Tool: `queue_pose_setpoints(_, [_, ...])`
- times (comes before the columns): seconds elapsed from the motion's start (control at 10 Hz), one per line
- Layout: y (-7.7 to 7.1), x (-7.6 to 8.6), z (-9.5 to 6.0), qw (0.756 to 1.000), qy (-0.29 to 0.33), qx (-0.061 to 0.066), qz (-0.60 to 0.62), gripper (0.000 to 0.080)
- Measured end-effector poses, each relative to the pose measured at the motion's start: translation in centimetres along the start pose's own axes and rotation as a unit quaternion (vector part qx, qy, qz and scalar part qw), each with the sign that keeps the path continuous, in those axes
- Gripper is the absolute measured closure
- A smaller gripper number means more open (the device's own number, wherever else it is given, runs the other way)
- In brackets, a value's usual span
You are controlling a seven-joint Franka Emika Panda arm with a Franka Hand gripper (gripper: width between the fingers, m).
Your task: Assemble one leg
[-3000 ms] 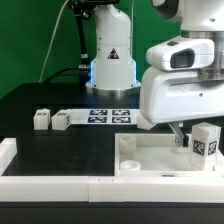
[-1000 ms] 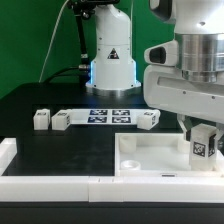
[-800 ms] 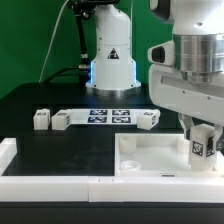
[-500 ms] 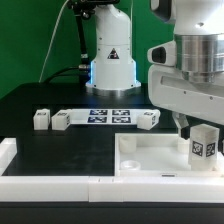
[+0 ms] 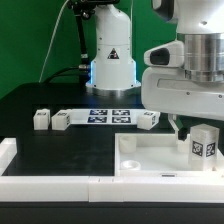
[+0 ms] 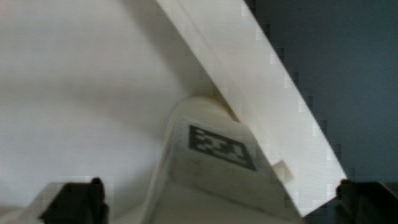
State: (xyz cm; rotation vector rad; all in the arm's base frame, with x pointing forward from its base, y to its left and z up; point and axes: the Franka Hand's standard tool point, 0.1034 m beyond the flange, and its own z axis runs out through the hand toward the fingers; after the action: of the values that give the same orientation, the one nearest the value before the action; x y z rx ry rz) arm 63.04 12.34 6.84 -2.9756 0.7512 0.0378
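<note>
One leg (image 5: pixel 204 141), a chunky white block with a marker tag, stands upright on the near right corner of the large white panel (image 5: pixel 150 155). My gripper (image 5: pixel 188 127) hangs just above it. In the wrist view the gripper (image 6: pixel 217 203) is open. Its dark fingertips (image 6: pixel 73 201) stand wide on either side of the leg (image 6: pixel 222 150) and do not touch it. Three more legs (image 5: pixel 41 119), (image 5: pixel 61 120), (image 5: pixel 148 120) lie on the black table behind.
The marker board (image 5: pixel 110 115) lies between the loose legs, in front of the robot base. A white raised barrier (image 5: pixel 50 185) runs along the front edge and up the exterior view's left side. The panel has a round corner socket (image 5: pixel 129 166).
The gripper was open over the leg a second ago. It has since turned in place. The leg stays standing on the panel.
</note>
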Motion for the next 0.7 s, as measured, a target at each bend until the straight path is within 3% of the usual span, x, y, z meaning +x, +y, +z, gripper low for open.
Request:
queue_pose_setpoints(0.4, [-0.09, -0.07, 0.01, 0.983, 0.0, -0.001, -0.181, 0.0151])
queue_pose_setpoints(0.7, [0.0, 0.02, 0.0, 0.936, 0.002, -0.005, -0.352, 0.0151])
